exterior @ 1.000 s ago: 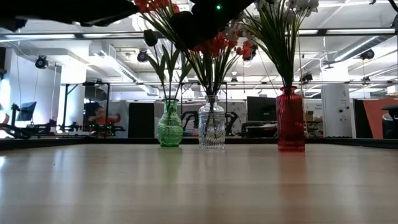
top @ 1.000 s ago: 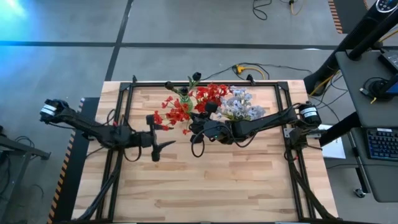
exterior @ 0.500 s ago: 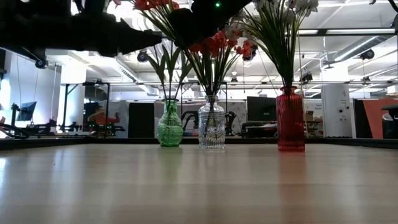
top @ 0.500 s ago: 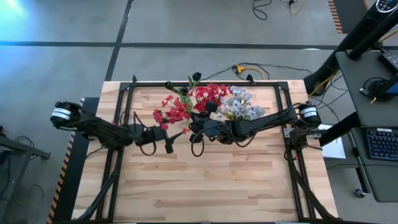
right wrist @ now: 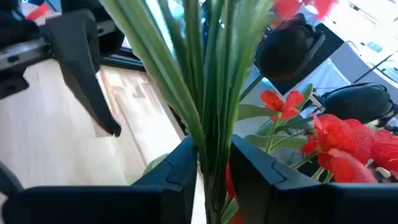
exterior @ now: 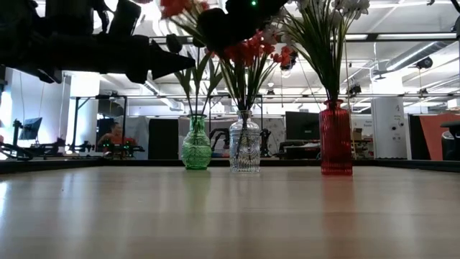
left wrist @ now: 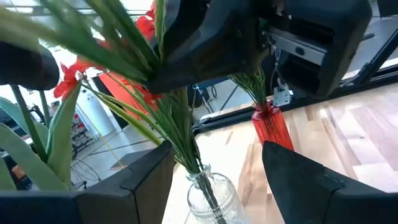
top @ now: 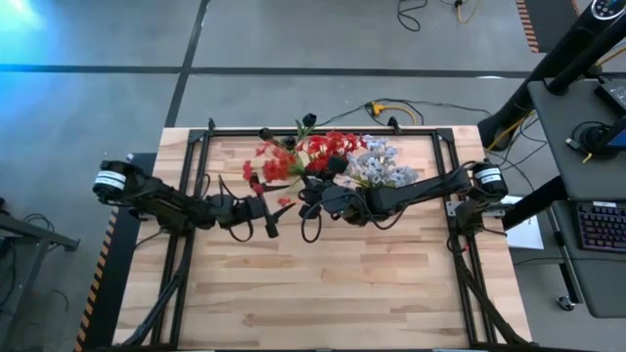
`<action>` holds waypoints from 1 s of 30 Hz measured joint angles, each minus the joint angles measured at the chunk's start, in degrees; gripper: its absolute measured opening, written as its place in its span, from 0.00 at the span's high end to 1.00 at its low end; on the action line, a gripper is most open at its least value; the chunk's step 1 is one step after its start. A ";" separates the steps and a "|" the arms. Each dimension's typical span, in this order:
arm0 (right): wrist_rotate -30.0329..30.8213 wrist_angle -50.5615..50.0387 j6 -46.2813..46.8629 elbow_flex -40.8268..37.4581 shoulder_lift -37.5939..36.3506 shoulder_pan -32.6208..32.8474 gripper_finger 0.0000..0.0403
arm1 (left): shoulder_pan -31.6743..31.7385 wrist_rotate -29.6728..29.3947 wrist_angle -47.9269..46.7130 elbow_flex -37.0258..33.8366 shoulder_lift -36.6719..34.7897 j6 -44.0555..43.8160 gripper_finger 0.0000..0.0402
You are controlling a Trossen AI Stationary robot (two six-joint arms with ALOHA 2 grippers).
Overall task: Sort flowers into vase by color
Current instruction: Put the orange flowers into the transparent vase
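Left claw [top: 271, 217] has advanced, open; right claw [right wrist: 211, 163] loosely around half-hidden green stems [right wrist: 205, 93]

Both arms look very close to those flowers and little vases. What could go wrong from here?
The right gripper has its fingers around green stems above the clear vase; if it pulls sideways, that narrow vase might tip. The left gripper, fingers open, sits beside the same bunch of red flowers, so the two arms might bump. The green vase stands near the clear one and could get knocked too.
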 joint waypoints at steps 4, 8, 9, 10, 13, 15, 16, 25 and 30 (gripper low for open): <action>-0.02 0.02 -0.20 0.00 0.00 0.00 0.75 | 0.00 0.00 0.10 0.00 -0.60 0.96 0.43; -0.07 0.02 -0.84 0.00 0.00 0.00 0.79 | 0.01 -0.01 0.06 0.00 -0.80 1.42 0.43; -0.07 0.02 -0.97 0.00 0.00 0.00 0.82 | 0.05 -0.02 0.01 0.00 -0.83 1.42 0.43; -0.13 0.02 -1.02 0.00 0.00 0.00 0.86 | 0.09 -0.02 -0.07 0.00 -0.83 1.42 0.43; -0.53 -0.04 -1.82 0.00 0.00 0.00 0.95 | 0.09 -0.02 -0.13 0.00 -0.83 1.43 0.43; -0.54 0.00 -1.75 0.00 0.00 0.00 0.95 | 0.09 -0.07 -0.15 0.00 -0.83 1.43 0.43; -0.53 0.02 -1.76 0.00 0.00 0.00 0.95 | 0.09 -0.25 -0.14 0.00 -0.83 1.44 0.43; -0.70 3.01 -2.78 0.00 -0.84 2.08 0.96 | 0.45 13.25 0.40 -0.11 -1.97 -3.18 0.43; -3.16 4.94 -3.28 0.00 -2.75 4.00 0.97 | 1.23 14.49 1.17 -0.11 -3.66 -5.19 0.43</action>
